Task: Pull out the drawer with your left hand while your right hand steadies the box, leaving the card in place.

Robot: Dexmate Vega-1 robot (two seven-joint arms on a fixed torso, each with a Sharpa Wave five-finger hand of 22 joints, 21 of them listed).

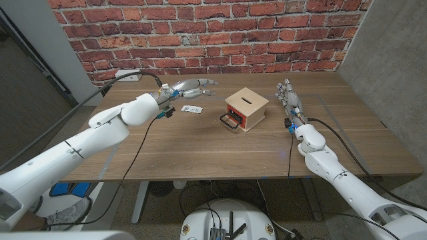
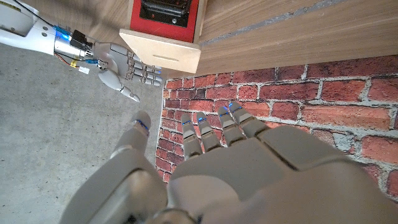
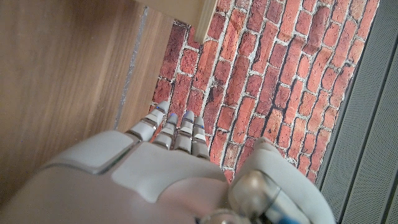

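Wooden box point(image 1: 247, 109) with a red drawer point(image 1: 235, 119) sits mid-table point(image 1: 200, 147); a white card point(image 1: 192, 108) lies just left of it. Left hand point(image 1: 190, 89) hovers above the card, fingers spread, empty. Right hand point(image 1: 289, 95) stands near the box's right, holding nothing.

Arms: glossy white rounded shells, both sides, with thin dark seam lines at the joints. Black cable runs along the outside of each arm, up to the wrist. Left hand point(image 1: 190, 89) is silver-grey metal with segmented fingers; small blue marks show on the fingers point(image 2: 200, 130) in the left wrist view. Wrist has a metallic cuff with exposed blue, red and yellow wiring plus a black connector block. Right hand point(image 1: 289, 95): same grey segmented build, smooth light-grey back plate point(image 3: 149, 174).
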